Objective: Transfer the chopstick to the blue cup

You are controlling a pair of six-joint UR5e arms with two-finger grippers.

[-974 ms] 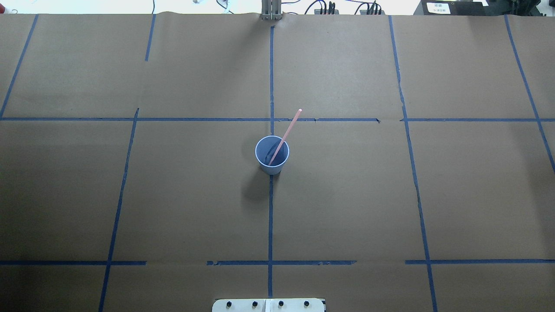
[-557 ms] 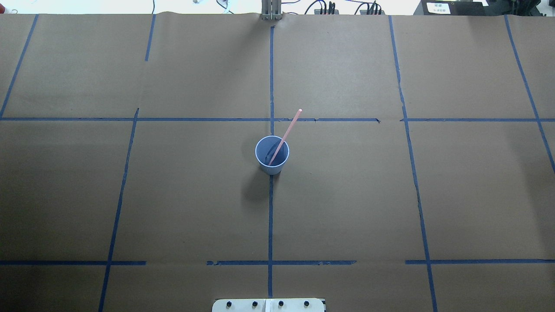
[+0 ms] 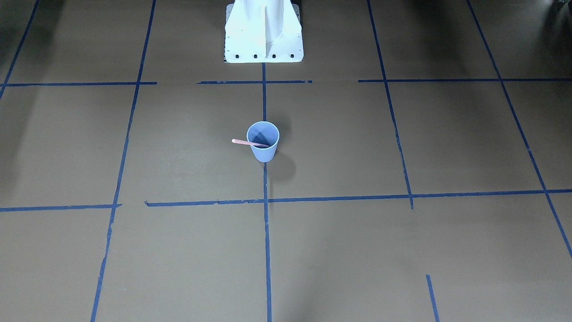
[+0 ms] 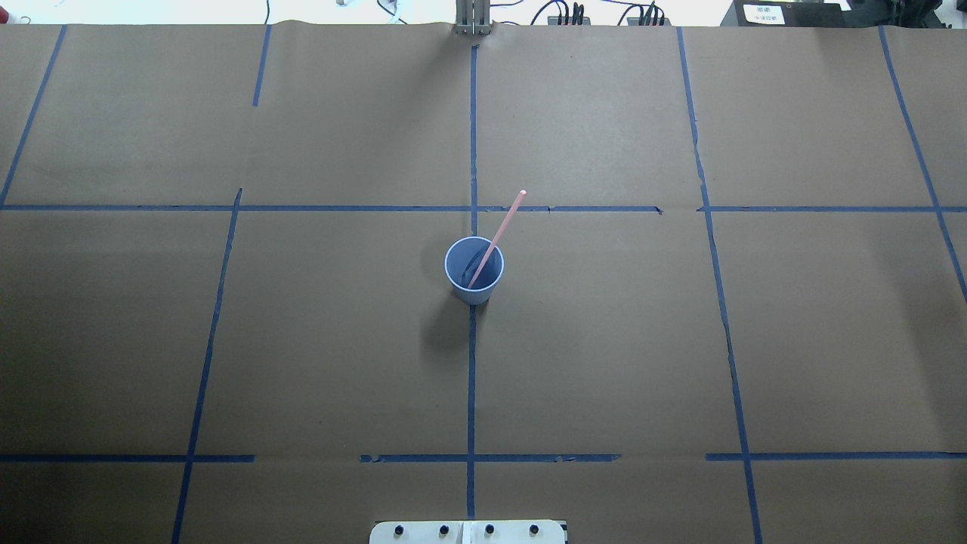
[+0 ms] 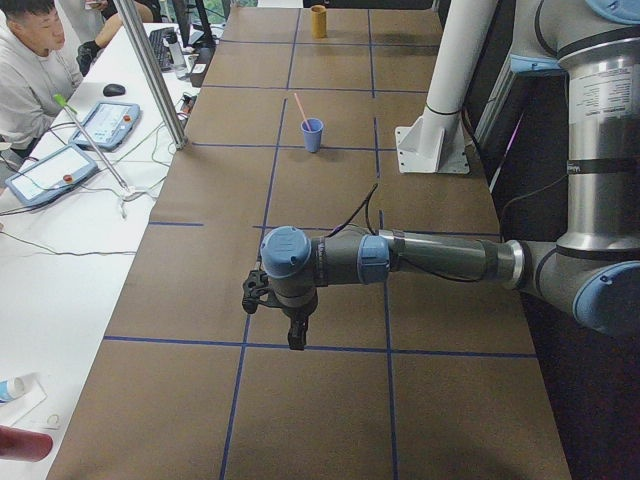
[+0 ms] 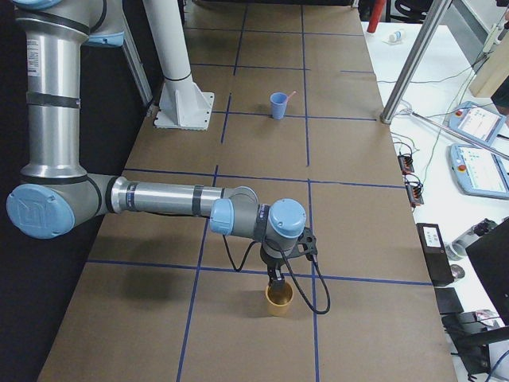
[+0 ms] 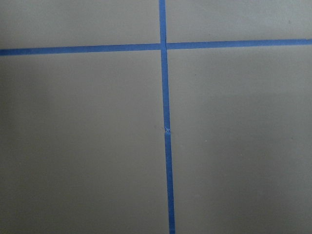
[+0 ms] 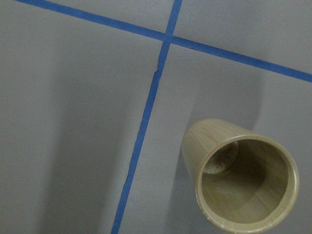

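The small light-blue ribbed cup (image 4: 474, 281) stands upright at the table's middle, on the centre tape line. It also shows in the front-facing view (image 3: 264, 153) and both side views (image 5: 312, 135) (image 6: 278, 105). One pale pink chopstick (image 4: 505, 222) leans in it, its lower end inside and its upper end past the rim (image 3: 241, 142). No gripper is near the cup. The left gripper (image 5: 294, 335) hangs over bare table far off at the left end. The right gripper (image 6: 275, 278) hangs just above a bamboo cup at the right end. I cannot tell whether either is open or shut.
An empty tan bamboo cup (image 8: 241, 180) (image 6: 279, 300) stands upright under the right wrist. The white robot base (image 3: 263, 31) is at the near table edge. Blue tape lines (image 4: 471, 378) cross the brown paper. An operator and pendants (image 5: 110, 120) are beyond the far edge.
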